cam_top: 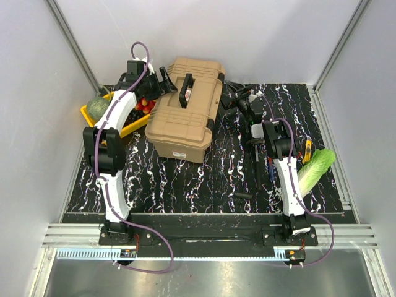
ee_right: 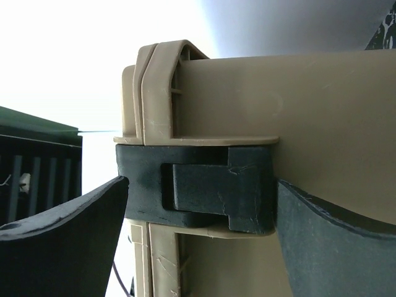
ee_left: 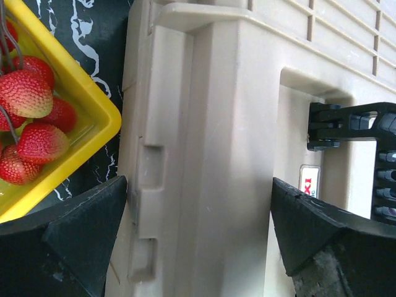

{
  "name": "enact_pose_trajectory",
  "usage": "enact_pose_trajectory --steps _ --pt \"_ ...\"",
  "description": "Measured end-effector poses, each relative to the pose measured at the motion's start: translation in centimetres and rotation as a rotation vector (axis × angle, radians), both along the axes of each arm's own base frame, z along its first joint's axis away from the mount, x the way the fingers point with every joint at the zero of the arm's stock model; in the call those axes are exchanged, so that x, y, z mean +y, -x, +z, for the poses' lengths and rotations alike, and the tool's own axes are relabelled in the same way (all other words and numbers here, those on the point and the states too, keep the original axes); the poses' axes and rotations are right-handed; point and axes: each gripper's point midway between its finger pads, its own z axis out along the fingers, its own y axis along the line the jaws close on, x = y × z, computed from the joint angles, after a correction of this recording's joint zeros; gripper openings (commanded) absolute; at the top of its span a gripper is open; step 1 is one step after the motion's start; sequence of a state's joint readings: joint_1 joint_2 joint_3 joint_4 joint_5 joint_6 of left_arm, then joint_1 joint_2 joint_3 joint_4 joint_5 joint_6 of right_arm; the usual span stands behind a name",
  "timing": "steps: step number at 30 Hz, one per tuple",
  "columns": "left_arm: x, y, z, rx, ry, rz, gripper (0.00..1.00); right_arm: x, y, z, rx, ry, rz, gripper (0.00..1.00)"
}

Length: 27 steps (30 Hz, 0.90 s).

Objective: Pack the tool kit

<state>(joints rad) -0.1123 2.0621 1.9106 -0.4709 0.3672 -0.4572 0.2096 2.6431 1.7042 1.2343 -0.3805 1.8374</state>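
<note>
The tan toolbox [cam_top: 179,127] stands shut in the middle of the mat, its black handle [cam_top: 185,91] on top. My left gripper [cam_top: 162,79] is at its back left edge. In the left wrist view it [ee_left: 198,235] is open, its jaws straddling the lid's rim [ee_left: 204,124], with the red-white label [ee_left: 308,182] by the right finger. My right gripper [cam_top: 228,102] is at the box's right side. In the right wrist view it [ee_right: 201,192] is open, one finger on each side of a black latch [ee_right: 210,185]. Small tools [cam_top: 270,168] lie on the mat by the right arm.
A yellow tray [cam_top: 86,114] of strawberries [ee_left: 28,93] and a green vegetable sits left of the toolbox, touching it. A lettuce [cam_top: 314,170] and a yellow-black tool [cam_top: 307,148] lie at the right. A small black piece [cam_top: 243,195] lies near the front.
</note>
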Motion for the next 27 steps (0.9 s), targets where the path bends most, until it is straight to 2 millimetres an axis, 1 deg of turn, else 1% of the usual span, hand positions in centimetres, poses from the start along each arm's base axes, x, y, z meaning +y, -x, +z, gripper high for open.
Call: enact_pose_trajectory --steps 2,8,12,15,16,21,22,27 --pt "-0.3 -0.1 -0.3 0.007 0.014 -0.010 0.99 0.0 -0.1 0.1 0.001 -0.022 -0.003 0.99" --pt "-0.4 -0.1 0.0 0.006 0.053 -0.023 0.99 0.0 -0.2 0.2 0.001 -0.033 -0.017 1.00" --pt "-0.4 -0.2 0.0 0.010 0.067 -0.023 0.99 0.1 -0.1 0.2 -0.017 -0.011 -0.018 0.98" --pt "-0.3 -0.2 0.0 0.011 0.070 -0.022 0.99 0.3 -0.2 0.3 -0.032 0.012 -0.019 0.87" --pt "-0.4 -0.2 0.0 0.011 0.071 -0.022 0.99 0.3 -0.2 0.2 -0.031 0.016 -0.020 0.80" --pt "-0.3 -0.2 0.0 0.011 0.069 -0.020 0.99 0.1 -0.6 -0.7 0.000 0.012 -0.033 0.53" --pt "-0.3 -0.2 0.0 0.011 0.069 -0.021 0.99 0.2 -0.6 -1.0 0.003 0.024 -0.033 0.50" --pt "-0.2 -0.3 -0.1 0.008 0.062 -0.021 0.99 -0.1 -0.8 -1.6 0.017 0.032 -0.052 0.43"
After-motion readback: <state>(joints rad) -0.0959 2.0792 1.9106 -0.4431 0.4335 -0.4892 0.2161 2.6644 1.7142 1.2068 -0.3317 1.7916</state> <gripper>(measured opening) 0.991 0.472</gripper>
